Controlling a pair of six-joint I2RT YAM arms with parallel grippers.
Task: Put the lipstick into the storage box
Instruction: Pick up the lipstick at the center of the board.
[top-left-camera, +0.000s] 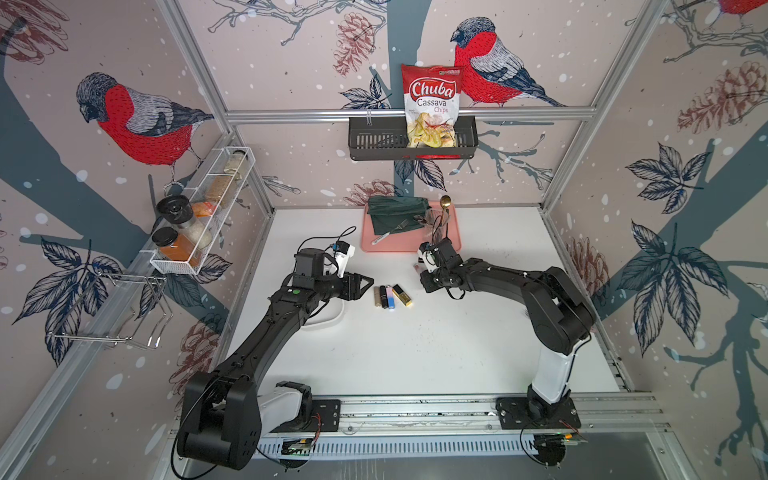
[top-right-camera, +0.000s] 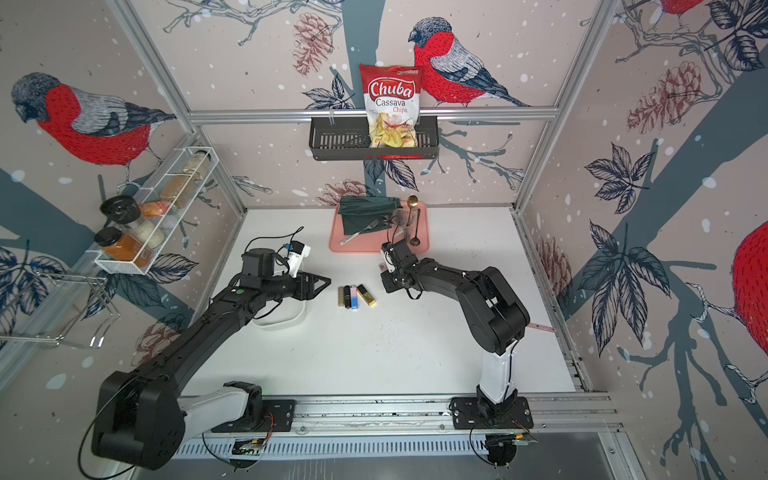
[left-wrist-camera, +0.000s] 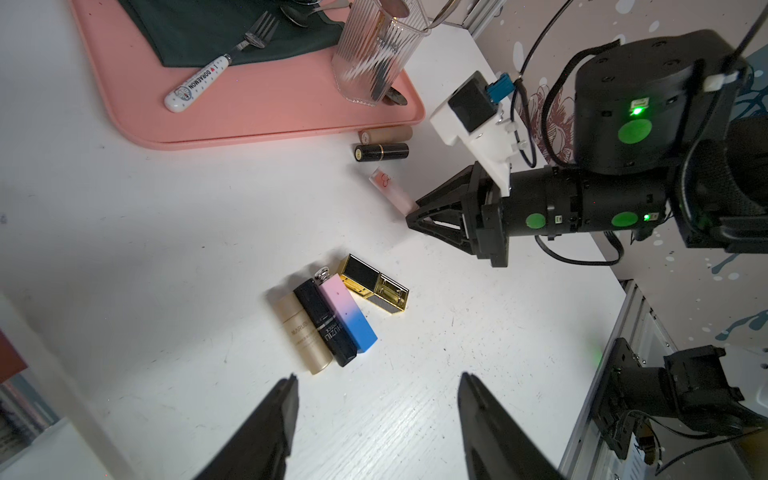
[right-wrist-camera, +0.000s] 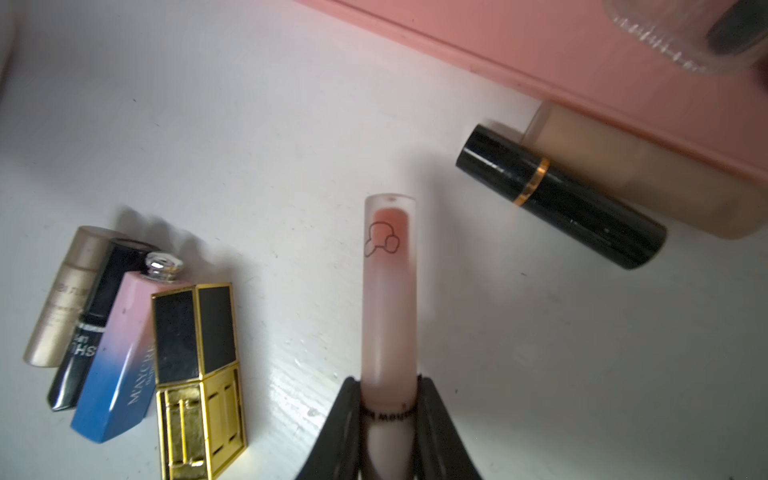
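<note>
Right claw: the right claw is clamped on the near end of the frosted pink lipstick. One finger sits on each side, and the tube points straight out ahead of it.
Held lipstick: it sits low over the white surface. I cannot tell from these angles whether it is lifted clear or resting there.
Close neighbours: a black lipstick with a gold band and a tan tube lie side by side against the edge of the pink tray. They are near the held tube's tip but apart from it.
Row of four lipsticks: the row of four lipsticks is beige, black, pink-to-blue and gold-cased. They lie touching one another, between the two claws.
Left claw: the left claw has its jaws apart with nothing between them, and it hovers just beside the row.
Storage box: the storage box stands on the surface under the left arm. Only part of its white rim shows, well apart from the held lipstick.
Step in hand: the grasp on one lipstick looks made, and the carry to the box is not yet done. Six other lipsticks lie on the surface.
Next move: it calls for a lift clear of the surface, then travel across and over the row of four without brushing it. The left arm probably has to give way, since it covers the box. The release should come low inside the walls.
</note>
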